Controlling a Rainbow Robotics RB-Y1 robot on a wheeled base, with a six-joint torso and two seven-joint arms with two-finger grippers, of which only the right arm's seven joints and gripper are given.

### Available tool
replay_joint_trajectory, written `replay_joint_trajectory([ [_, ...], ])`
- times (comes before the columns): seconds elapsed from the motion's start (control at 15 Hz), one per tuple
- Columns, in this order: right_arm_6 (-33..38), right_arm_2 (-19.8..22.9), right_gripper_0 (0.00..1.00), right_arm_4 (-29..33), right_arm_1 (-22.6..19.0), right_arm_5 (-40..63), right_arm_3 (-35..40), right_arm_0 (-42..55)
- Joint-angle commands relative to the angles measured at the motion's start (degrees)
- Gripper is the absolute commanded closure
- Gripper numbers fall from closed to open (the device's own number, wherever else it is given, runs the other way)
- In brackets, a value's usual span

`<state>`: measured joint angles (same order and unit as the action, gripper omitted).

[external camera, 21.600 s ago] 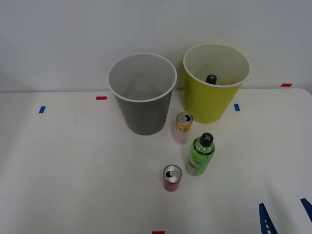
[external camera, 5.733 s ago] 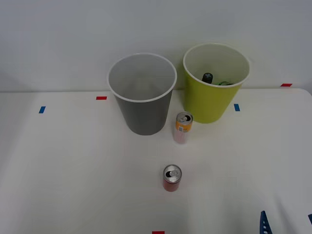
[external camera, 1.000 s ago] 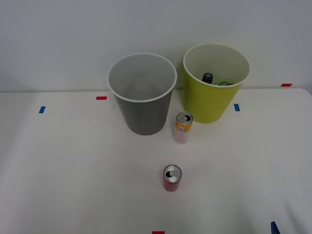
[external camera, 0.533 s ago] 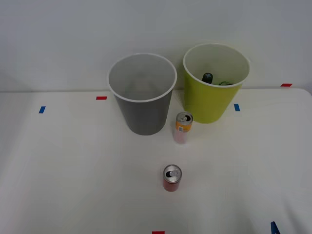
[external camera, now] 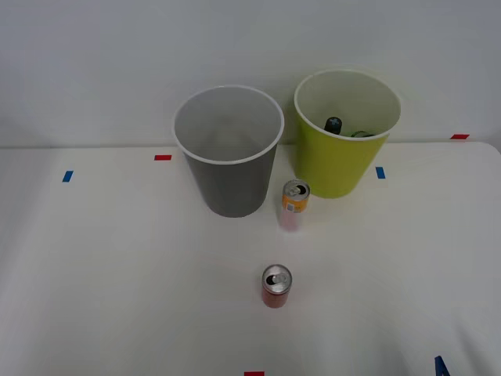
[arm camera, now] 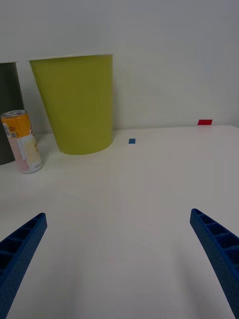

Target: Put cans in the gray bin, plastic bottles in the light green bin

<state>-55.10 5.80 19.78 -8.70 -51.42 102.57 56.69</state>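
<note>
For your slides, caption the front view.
Two cans still on the table; bottles already in the green bin.

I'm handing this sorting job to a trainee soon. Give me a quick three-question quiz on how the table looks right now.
1. True or false: the gray bin already holds a can.
2. How many cans stand on the table?
3. Which can is nearer the green bin: A) the red can or B) the orange can?

Key:
1. False; its inside looks empty.
2. Two.
3. B. The orange can stands between the two bins, just in front of them. The right gripper is open and holds nothing. Bottles lie inside the green bin.
</note>
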Motion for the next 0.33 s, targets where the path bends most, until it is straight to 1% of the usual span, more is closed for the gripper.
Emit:
replay_joint_trajectory([
  [0.07,0.00,0.00,0.00,0.00,0.00,0.00,0.00,0.00],
  [0.33,0.00,0.00,0.00,0.00,0.00,0.00,0.00,0.00],
])
